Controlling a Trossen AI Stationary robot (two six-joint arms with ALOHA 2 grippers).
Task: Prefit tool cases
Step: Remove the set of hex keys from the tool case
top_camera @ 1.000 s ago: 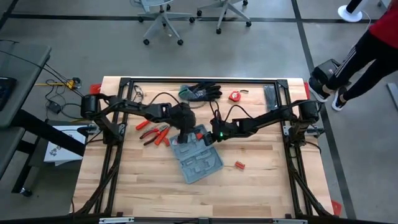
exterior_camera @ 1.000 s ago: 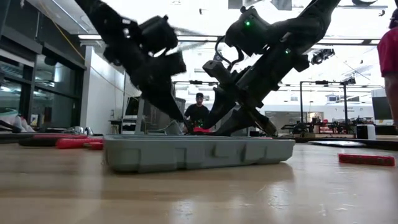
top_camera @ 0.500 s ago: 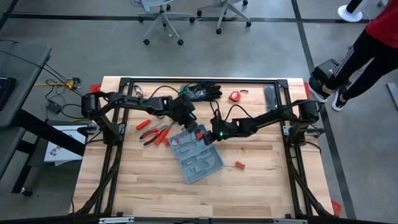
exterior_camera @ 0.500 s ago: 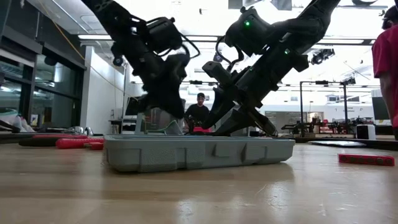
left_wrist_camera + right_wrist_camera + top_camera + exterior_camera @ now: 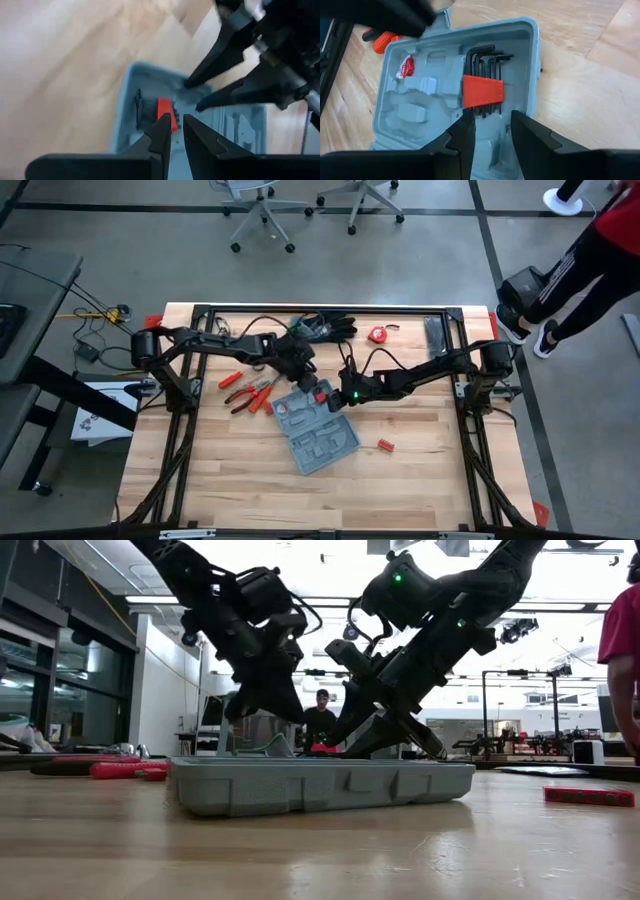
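The grey-blue tool case [image 5: 318, 432] lies open on the table, its moulded recesses facing up. A hex key set in a red holder [image 5: 482, 92] sits in a recess at the case's far end. My left gripper [image 5: 177, 121] hangs just above that far end [image 5: 303, 376], fingers a narrow gap apart with nothing between them. My right gripper [image 5: 492, 125] is open and reaches down slantwise from the right into the case [image 5: 323, 396], beside the red holder. My right gripper's fingertips [image 5: 352, 748] dip behind the case's rim in the low view. I cannot tell whether they touch the case's inside or the red holder.
Red-handled pliers [image 5: 246, 393] lie left of the case. Black-and-green gloves [image 5: 326, 327], a red tape measure [image 5: 377, 334] and a dark bar [image 5: 435, 331] lie along the far edge. A small red piece [image 5: 385, 445] lies to the right of the case. A person [image 5: 600, 250] stands beyond the table's right corner.
My left gripper has come up out of the case, drawn back toward the table's far edge and rolled about its own line. The case and my right gripper have kept still.
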